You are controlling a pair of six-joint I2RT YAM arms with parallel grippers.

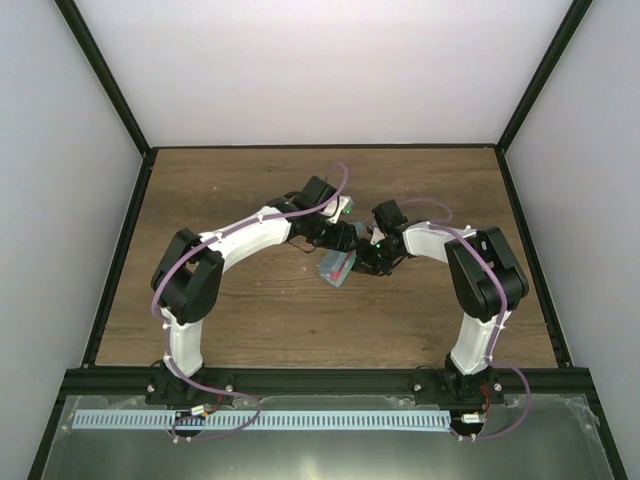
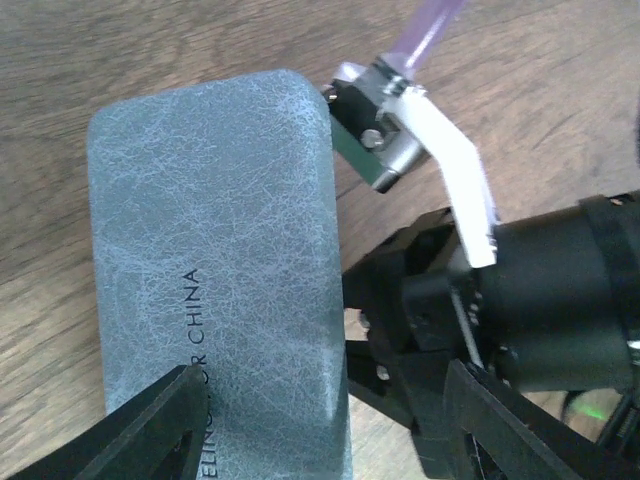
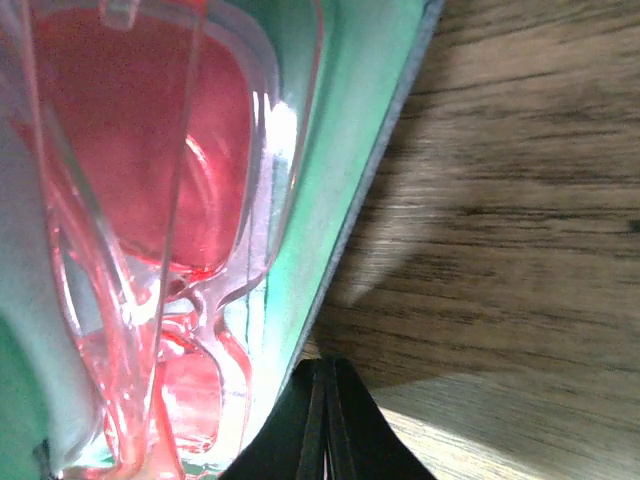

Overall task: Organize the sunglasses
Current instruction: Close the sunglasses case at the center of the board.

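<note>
The blue-grey case (image 1: 333, 270) stands open and tilted at mid-table between both grippers. The red sunglasses (image 1: 343, 265) lie in its green inside; they fill the left part of the right wrist view (image 3: 150, 150). In the left wrist view I see the case's textured outer shell (image 2: 215, 230). My left gripper (image 1: 346, 238) is open, its jaws wide apart (image 2: 320, 385) with the shell's near end between them. My right gripper (image 1: 364, 262) is shut, its fingertips (image 3: 325, 400) together right at the case's rim (image 3: 375, 180); I cannot tell whether they pinch it.
The wooden table (image 1: 250, 190) is walled by black rails and white panels. The right arm's black wrist and white link (image 2: 455, 170) sit close beside the case in the left wrist view.
</note>
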